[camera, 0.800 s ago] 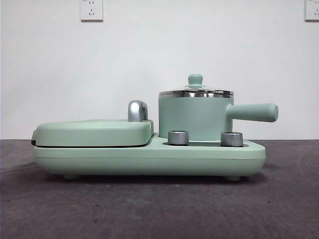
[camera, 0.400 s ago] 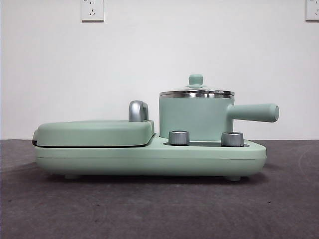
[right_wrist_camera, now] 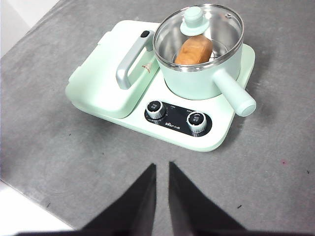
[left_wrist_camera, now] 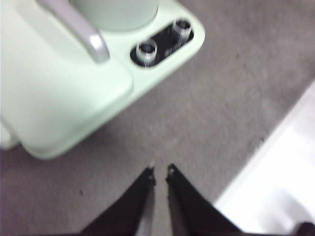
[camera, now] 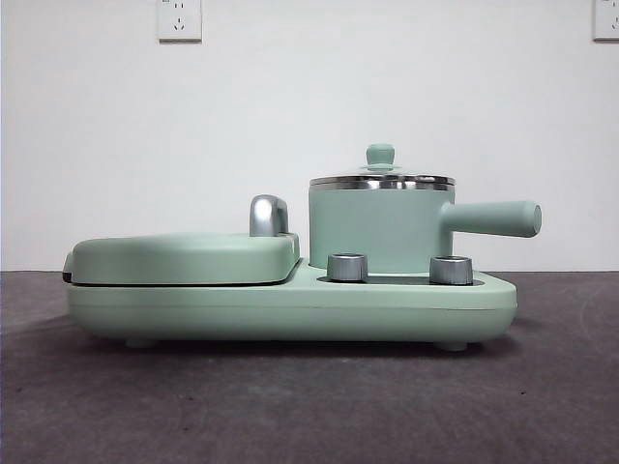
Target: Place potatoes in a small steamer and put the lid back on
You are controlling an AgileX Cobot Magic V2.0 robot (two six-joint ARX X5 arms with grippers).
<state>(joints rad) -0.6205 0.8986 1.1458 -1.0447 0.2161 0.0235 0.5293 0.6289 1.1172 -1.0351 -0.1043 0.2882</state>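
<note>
Starting on the left, the flat grill cover [camera: 184, 257] is closed, with its chrome handle [camera: 268, 215] sticking up at the inner edge, all sitting on the mint-green base [camera: 290, 307] on the grey tabletop [camera: 309, 406]. Next over are the two knobs [camera: 347, 267] on the front of the base, and right behind them is the small steamer [camera: 380, 230], stubby side handle pointing out to the right. The lid [right_wrist_camera: 199, 30] is on the pot, and through the glass you can see the potato [right_wrist_camera: 194, 50] lying inside. Neither arm is touching anything: the left hand [left_wrist_camera: 160, 173] hangs over bare tabletop near the grill corner, fingers nearly pressed together and empty, and the right hand [right_wrist_camera: 162, 168] hovers in front of the appliance, also nearly pressed together and empty.
</note>
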